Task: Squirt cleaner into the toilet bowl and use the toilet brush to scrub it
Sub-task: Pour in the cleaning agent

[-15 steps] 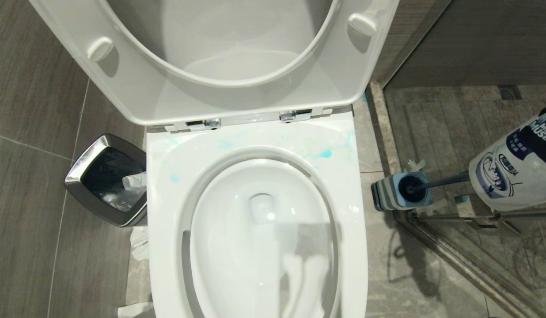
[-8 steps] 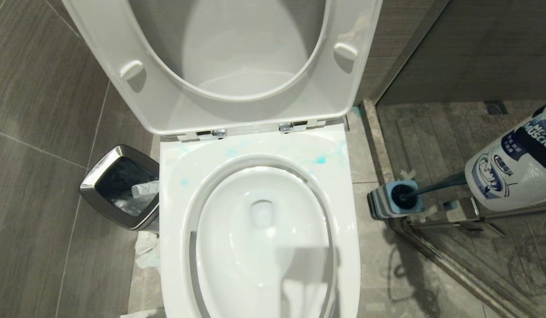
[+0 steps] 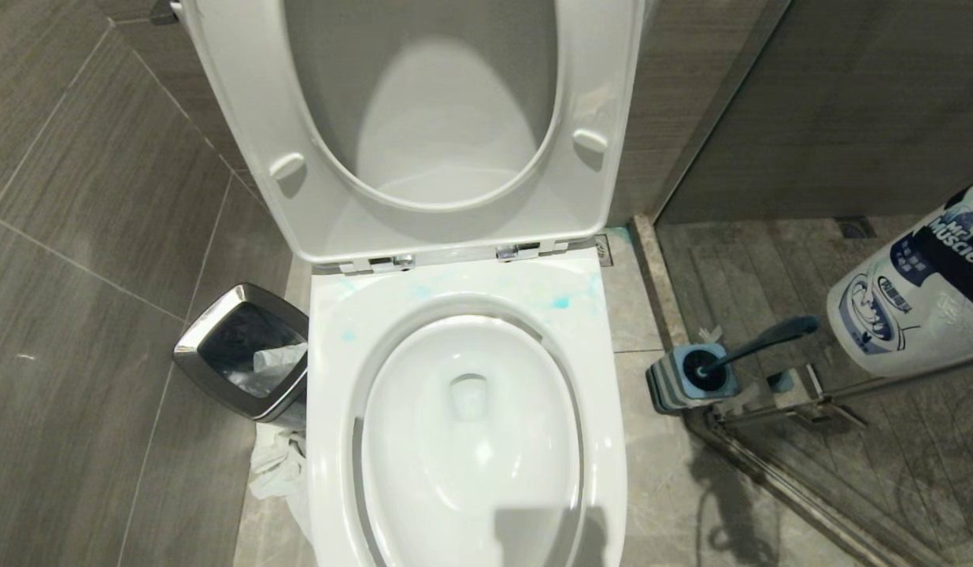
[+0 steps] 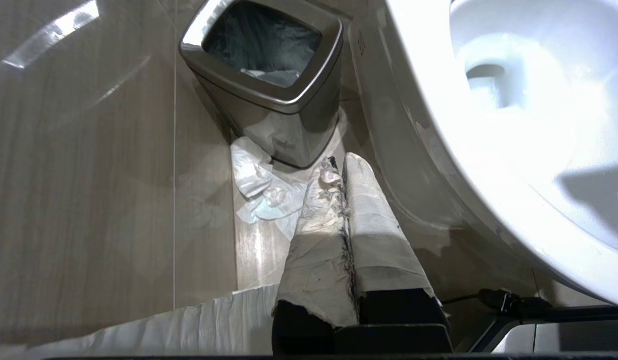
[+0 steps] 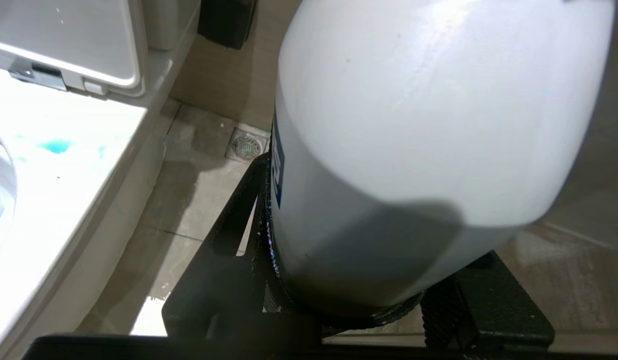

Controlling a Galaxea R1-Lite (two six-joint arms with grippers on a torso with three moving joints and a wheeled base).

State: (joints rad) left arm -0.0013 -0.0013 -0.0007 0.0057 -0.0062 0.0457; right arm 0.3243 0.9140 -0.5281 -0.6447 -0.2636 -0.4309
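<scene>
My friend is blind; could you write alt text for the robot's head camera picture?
An open toilet bowl with its seat raised, turquoise cleaner smeared on the back rim. A chrome bin stands left; right, a toilet brush in its holder and a held cleaner bottle.

The toilet bowl (image 3: 604, 409) runs off the bottom of the head view, so its front rim is unseen, and the raised lid (image 3: 242, 142) is cut by the top edge. The white cleaner bottle (image 3: 911, 291) leaves the right edge; its neck and cap are out of sight. In the right wrist view that bottle hides the right claw's (image 5: 359, 300) fingertips. The toilet brush's (image 3: 758, 335) head sits sunk in its holder (image 3: 664, 386). The bin's (image 3: 211, 327) contents include white tissue.
</scene>
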